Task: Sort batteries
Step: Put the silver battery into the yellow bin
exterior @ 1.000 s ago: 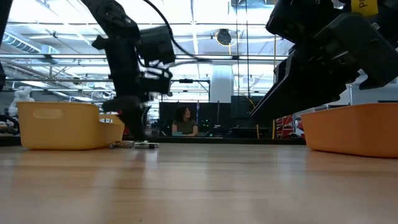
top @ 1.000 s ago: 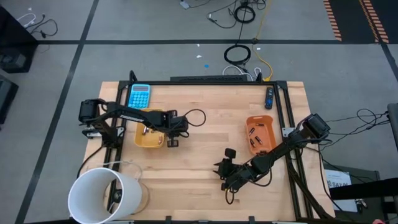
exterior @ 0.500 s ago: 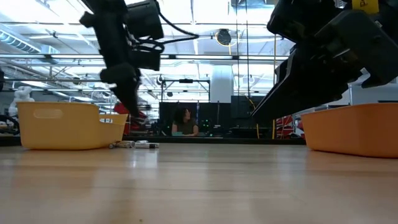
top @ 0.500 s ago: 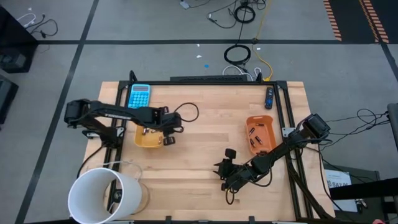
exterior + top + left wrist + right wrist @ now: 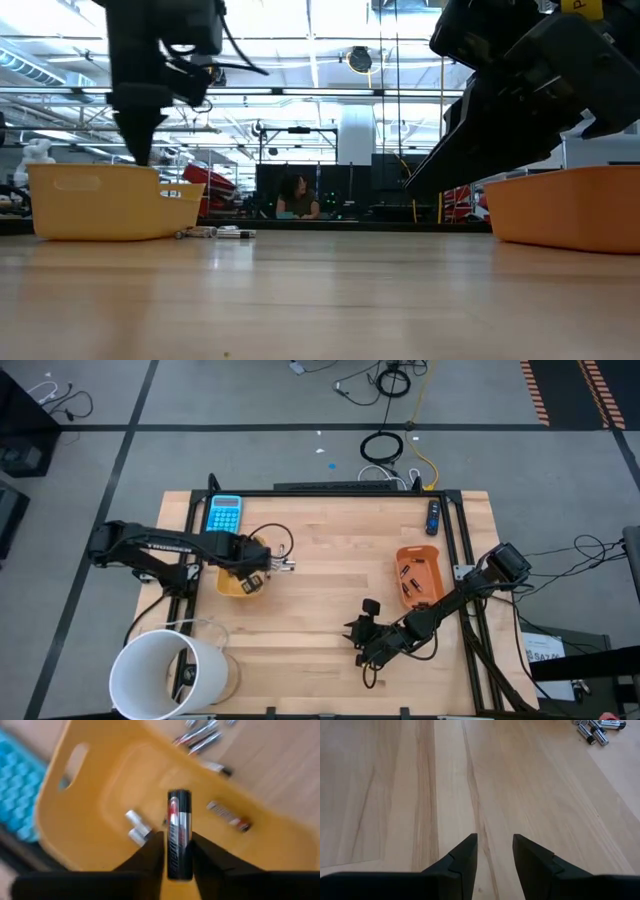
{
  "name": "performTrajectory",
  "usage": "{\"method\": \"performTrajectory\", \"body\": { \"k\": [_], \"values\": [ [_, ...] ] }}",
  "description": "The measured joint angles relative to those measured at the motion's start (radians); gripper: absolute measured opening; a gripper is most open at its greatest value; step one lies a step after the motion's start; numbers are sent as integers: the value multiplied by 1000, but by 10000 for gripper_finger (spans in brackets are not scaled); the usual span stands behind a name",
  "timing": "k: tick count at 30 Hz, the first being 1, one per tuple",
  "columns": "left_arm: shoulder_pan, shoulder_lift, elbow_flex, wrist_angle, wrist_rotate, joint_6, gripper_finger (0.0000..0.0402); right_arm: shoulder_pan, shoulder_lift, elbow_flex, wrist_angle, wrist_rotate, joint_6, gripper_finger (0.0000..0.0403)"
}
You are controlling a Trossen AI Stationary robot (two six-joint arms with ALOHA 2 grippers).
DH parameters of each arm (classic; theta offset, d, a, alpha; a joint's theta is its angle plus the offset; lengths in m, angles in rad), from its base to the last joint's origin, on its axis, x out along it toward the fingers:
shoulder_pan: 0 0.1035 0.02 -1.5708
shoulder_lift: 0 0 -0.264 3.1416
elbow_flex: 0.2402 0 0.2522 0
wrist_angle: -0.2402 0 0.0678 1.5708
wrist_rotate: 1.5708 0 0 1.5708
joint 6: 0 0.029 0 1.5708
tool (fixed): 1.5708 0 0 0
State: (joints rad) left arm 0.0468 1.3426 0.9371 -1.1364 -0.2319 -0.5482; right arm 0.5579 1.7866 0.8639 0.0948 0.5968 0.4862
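My left gripper (image 5: 249, 574) hangs over the yellow tray (image 5: 226, 588) and is shut on a black battery with a red and silver stripe (image 5: 179, 815). In the low view the gripper (image 5: 135, 150) hangs just above the tray's rim (image 5: 95, 170). Three other batteries (image 5: 137, 827) (image 5: 227, 815) lie on the tray's floor. Several loose batteries (image 5: 283, 567) lie on the table just right of that tray. They also show in the low view (image 5: 215, 232). My right gripper (image 5: 360, 635) is open and empty, low over bare wood at the front right. My left gripper pinches the battery's long sides (image 5: 172, 852) between its two fingers (image 5: 150, 855). The battery lies along the fingers, and its far end (image 5: 179, 797) sticks out past the fingertips. The fingers point down from above. The battery is lifted clear above the tray floor.
An orange tray (image 5: 400, 555) with dark batteries stands at the right. A blue calculator (image 5: 224, 513) lies behind the yellow tray. A tall white tub (image 5: 165, 670) stands at the front left corner. A small dark object (image 5: 432, 517) lies at the far right.
My left gripper has risen from the table by the loose batteries. It has gone toward the table's left edge and now hangs over the yellow tray.
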Motion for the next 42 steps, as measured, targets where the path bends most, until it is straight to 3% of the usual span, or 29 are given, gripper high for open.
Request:
{"method": "performTrajectory", "body": {
  "k": [5, 8, 11, 16, 30, 37, 42],
  "values": [
    [-41, 0, -6, -31, -80, -23, 185, 0, 0, 0, 0, -13, 0, 115],
    [-49, 0, -2, 0, -141, -18, 213, 0, 0, 0, 0, -19, 0, 115],
    [-48, 0, 12, 112, -177, 81, 217, 0, 0, 0, 4, -19, 0, 115],
    [-39, 34, 17, 307, -152, 236, 217, -2, 0, 0, 6, -19, 3, 115],
    [-34, 320, 16, 453, -45, 532, 218, -2, 0, 0, 8, -18, 8, 115],
    [-15, 369, 16, 552, -25, 616, 218, -2, 0, 0, 7, -19, 8, 115],
    [15, 369, 16, 583, 58, 641, 217, -2, 0, 0, 7, -18, 8, 115]
  ]
}}
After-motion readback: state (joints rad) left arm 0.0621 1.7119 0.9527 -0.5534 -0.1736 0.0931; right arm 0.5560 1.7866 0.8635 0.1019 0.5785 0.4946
